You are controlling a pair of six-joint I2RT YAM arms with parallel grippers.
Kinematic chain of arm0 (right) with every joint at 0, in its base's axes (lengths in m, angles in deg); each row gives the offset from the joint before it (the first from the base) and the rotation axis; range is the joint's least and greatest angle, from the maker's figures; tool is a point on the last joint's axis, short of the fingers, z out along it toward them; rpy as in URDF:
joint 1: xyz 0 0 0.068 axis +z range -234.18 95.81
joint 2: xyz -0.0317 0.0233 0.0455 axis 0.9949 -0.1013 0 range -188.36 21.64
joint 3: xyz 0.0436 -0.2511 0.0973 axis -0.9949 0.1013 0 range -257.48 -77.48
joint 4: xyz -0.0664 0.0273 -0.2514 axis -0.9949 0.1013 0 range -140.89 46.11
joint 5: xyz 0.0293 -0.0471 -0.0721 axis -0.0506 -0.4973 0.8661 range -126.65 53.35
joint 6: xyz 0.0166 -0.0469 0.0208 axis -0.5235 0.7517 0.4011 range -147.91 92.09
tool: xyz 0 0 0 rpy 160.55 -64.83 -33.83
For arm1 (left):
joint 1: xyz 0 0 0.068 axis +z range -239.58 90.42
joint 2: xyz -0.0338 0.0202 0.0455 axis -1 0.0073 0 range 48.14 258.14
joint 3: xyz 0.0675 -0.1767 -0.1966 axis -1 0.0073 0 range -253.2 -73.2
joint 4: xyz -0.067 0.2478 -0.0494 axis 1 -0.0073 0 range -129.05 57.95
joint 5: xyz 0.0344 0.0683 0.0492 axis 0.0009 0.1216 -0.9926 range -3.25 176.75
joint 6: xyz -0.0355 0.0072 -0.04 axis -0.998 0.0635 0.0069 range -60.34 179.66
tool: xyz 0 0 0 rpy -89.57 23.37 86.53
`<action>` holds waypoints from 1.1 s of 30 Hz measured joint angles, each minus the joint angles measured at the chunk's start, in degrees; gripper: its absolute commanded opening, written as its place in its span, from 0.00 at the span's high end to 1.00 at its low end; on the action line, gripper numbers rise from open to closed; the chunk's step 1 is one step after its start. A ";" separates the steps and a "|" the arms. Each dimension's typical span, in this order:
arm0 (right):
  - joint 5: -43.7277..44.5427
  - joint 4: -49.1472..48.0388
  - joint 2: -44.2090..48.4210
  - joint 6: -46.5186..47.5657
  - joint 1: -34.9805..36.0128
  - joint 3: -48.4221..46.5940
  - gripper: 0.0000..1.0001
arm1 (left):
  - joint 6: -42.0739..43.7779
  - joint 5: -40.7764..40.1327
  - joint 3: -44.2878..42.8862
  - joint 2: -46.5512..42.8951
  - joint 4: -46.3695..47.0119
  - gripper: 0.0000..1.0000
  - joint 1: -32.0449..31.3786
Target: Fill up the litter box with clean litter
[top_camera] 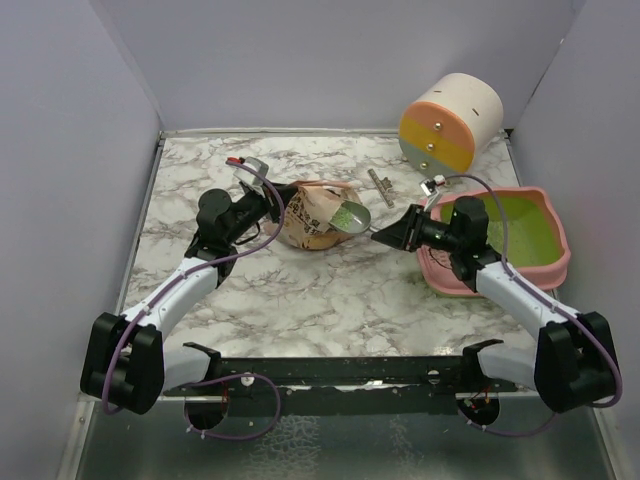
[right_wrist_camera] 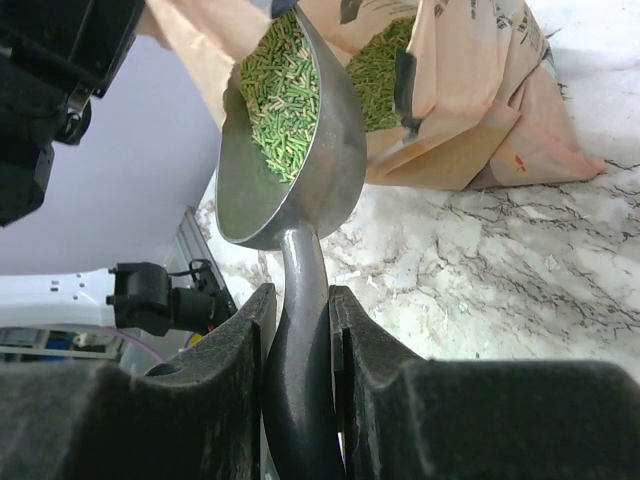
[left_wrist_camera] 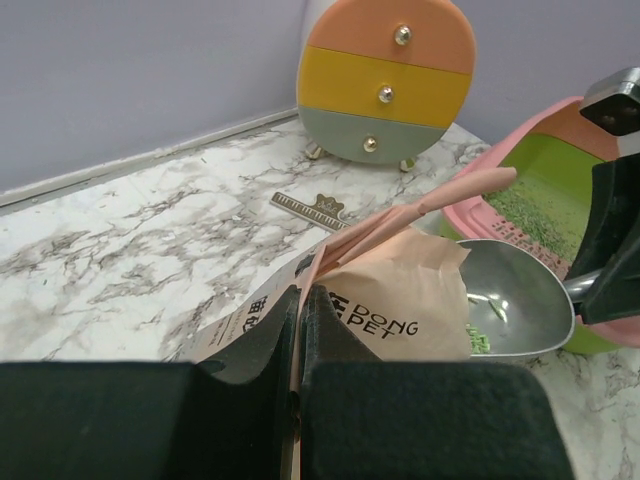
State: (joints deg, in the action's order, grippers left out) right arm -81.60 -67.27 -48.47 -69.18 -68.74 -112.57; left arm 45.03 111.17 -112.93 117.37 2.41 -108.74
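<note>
The pink litter box [top_camera: 545,262] with a lime-green inside sits at the right of the table; it also shows in the left wrist view [left_wrist_camera: 500,190], with a layer of litter [left_wrist_camera: 545,205] inside. A tan paper bag [top_camera: 312,215] lies at mid-table. My left gripper [top_camera: 270,205] is shut on the bag's edge [left_wrist_camera: 300,300]. My right gripper [top_camera: 385,235] is shut on the handle of a silver metal scoop [right_wrist_camera: 290,150], whose bowl [top_camera: 352,216] sits at the bag's mouth and holds green litter pellets [right_wrist_camera: 285,105].
A round cream drum [top_camera: 450,122] with orange, yellow and grey bands stands at the back right. A small metal comb-like tool [top_camera: 381,186] lies on the marble between the bag and the drum. Grey walls enclose the table on three sides.
</note>
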 measured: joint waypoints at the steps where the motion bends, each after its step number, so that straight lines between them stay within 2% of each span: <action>1: -0.09 0.44 1.14 0.57 -0.02 0.37 0.99 | -0.04 -0.07 0.00 -0.02 -0.02 1.00 0.02; 8: 0.79 2.67 7.13 3.78 -0.17 4.46 0.99 | -0.98 -0.48 0.22 -0.35 -0.04 0.99 0.02; 14: 0.92 -6.01 5.97 2.08 -0.17 11.91 0.99 | -1.81 -0.44 0.39 -0.35 -0.04 0.99 0.00; 22: 3.48 -11.19 7.30 1.07 -0.17 14.29 0.99 | -2.21 -0.52 0.59 -0.35 0.66 0.99 0.02; 27: 8.13 -5.70 13.70 2.03 -0.17 13.55 0.99 | -2.19 -0.72 0.63 -0.35 0.87 0.99 0.02; 33: 16.74 11.15 21.09 5.51 -0.17 6.21 0.99 | -2.19 -1.44 0.66 -0.35 1.03 0.99 0.02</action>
State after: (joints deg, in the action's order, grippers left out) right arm -64.86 -56.12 -27.38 -63.68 -68.92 -106.37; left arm 42.84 109.73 -112.27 117.02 3.44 -108.72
